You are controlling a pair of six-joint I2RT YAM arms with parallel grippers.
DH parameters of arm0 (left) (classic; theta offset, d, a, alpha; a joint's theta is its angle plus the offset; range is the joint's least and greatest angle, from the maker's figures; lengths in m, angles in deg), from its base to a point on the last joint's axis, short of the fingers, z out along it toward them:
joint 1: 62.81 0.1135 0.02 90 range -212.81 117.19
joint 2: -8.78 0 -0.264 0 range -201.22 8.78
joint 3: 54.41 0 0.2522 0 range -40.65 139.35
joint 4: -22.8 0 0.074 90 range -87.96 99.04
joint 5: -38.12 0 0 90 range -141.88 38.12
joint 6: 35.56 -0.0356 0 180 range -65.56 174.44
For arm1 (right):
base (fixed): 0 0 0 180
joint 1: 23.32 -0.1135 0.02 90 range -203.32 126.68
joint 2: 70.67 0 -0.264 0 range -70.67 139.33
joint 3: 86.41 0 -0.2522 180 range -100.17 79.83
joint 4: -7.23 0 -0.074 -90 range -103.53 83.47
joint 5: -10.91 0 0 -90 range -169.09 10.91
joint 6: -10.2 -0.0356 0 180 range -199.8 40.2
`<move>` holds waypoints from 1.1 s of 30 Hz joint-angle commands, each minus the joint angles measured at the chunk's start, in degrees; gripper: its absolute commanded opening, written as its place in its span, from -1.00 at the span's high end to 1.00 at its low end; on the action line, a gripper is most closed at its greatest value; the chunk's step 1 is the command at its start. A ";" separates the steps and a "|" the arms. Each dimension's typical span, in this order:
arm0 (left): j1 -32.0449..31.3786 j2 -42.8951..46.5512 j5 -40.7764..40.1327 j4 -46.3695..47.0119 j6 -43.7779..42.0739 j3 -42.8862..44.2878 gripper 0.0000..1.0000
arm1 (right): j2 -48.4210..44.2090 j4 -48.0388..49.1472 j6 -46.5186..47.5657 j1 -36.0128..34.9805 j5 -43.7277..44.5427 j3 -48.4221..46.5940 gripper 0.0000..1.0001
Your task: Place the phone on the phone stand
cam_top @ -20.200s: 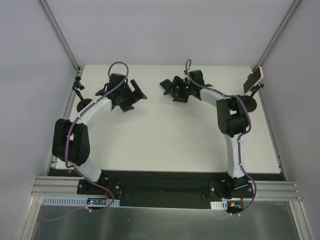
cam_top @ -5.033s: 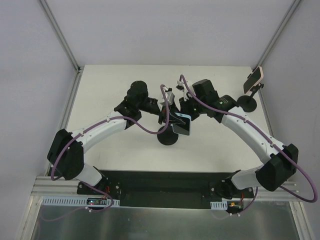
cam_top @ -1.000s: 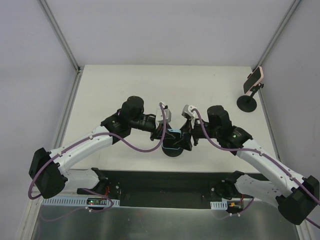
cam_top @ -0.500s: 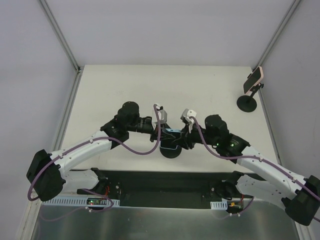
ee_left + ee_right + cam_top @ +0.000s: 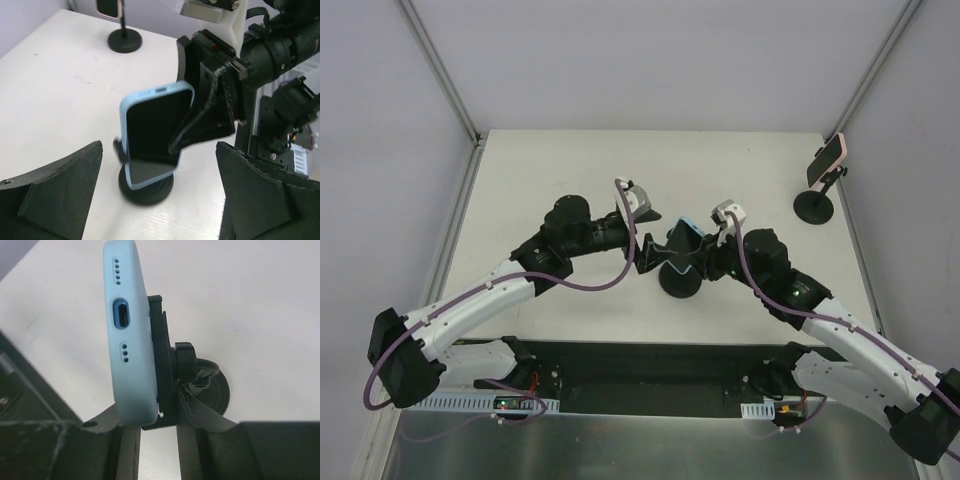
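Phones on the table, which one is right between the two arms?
The light blue phone on the black round-based stand at mid-table; the pink-cased phone stands apart at the far right edge.

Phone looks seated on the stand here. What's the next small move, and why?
Probably carry the phone and stand to the right with the right gripper, then let go. The phone already leans on the stand, the left gripper is wide open and clear of it, and only the right one pinches phone and stand together. Letting go slowly would show whether the phone holds by itself.
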 commanded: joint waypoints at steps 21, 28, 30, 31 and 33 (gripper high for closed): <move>-2.27 25.69 -26.10 -9.82 14.79 -1.99 -0.91 | 8.86 -8.32 13.69 64.07 -9.87 -15.44 1.00; -7.45 28.33 -32.43 -10.43 7.69 -2.52 -0.93 | 12.89 -5.94 23.01 70.15 -18.14 -15.09 1.00; -9.21 29.12 -34.89 -10.43 4.79 -2.61 -0.93 | 14.74 -5.94 23.80 71.29 -19.45 -15.62 1.00; -9.74 29.30 -35.77 -10.34 3.91 -2.70 -0.93 | 15.19 -5.50 23.81 72.77 -21.29 -15.71 1.00; -10.79 29.30 -37.36 -10.43 1.97 -2.70 -0.94 | 16.24 -4.01 23.28 73.58 -24.28 -15.36 1.00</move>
